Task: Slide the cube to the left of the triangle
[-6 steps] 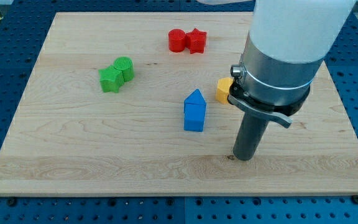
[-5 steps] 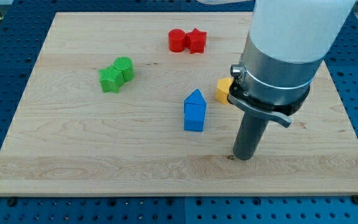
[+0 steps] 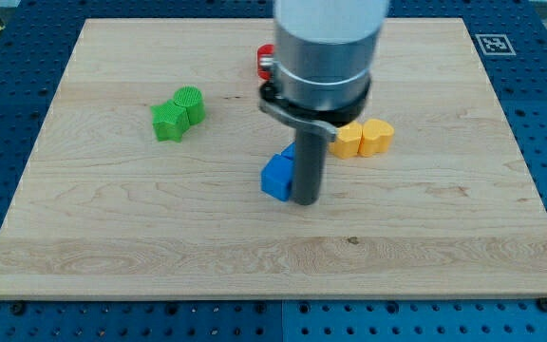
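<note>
My tip (image 3: pixel 305 200) rests on the board at the right side of the blue cube (image 3: pixel 276 178), touching it. The blue triangle (image 3: pixel 289 152) sits just above the cube and is mostly hidden behind the rod; only a small sliver shows. The cube lies slightly left of and below the triangle.
Two green blocks (image 3: pixel 178 113) sit together at the view's upper left. Two yellow blocks (image 3: pixel 364 139) sit together right of the rod. A red block (image 3: pixel 264 60) peeks out behind the arm at the top. The wooden board's (image 3: pixel 112 228) edges border blue pegboard.
The arm has moved left and up the view, from the lower right to the blue blocks. The blue cube has been pushed left and turned. The yellow blocks are uncovered.
</note>
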`<act>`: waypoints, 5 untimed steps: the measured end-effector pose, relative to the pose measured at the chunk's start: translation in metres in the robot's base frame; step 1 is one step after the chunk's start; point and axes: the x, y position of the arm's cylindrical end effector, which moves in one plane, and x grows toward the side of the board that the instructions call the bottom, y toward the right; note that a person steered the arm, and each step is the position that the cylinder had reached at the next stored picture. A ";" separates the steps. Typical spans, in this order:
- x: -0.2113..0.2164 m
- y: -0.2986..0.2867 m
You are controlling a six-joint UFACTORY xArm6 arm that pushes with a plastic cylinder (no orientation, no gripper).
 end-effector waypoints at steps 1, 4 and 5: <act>0.000 -0.021; -0.030 -0.051; -0.036 -0.051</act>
